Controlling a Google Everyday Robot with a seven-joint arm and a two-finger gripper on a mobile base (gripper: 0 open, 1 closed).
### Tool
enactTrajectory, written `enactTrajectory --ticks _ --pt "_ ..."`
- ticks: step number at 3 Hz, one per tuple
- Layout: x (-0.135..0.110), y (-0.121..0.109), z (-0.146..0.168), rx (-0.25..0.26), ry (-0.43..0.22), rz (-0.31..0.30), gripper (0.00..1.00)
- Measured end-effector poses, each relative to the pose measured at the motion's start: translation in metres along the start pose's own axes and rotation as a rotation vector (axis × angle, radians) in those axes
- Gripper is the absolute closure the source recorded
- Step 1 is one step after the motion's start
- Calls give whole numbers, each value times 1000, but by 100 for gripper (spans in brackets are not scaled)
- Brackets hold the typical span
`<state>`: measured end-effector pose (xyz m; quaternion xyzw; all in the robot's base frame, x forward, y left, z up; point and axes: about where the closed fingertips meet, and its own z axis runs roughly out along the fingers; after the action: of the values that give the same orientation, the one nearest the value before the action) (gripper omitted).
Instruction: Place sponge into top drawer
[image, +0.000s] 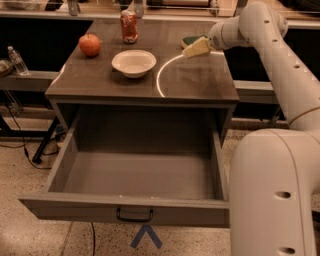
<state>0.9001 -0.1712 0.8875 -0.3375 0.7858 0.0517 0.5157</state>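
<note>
Up at the cabinet top's (200, 85) back right corner, the gripper (194, 49) hangs just beside the dark green sponge (190, 39). Whether it's clamped on anything, can't tell. Below, the top drawer (70, 209) stands pulled wide open. Apple (90, 45), soda can (129, 26) and white bowl (133, 63) sit further left.

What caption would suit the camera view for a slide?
Cream gripper at the dark green sponge, far right of the brown countertop; wide grey top drawer stands open below.
</note>
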Motion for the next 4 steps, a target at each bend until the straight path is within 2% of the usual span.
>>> enactTrajectory --ticks 1,2,3,4 --pt "9 -11 34 49 -10 71 0" --pt "9 -12 63 55 -45 147 4" --pt "11 -13 77 58 -74 208 26" --pt "9 -16 83 67 -102 226 50"
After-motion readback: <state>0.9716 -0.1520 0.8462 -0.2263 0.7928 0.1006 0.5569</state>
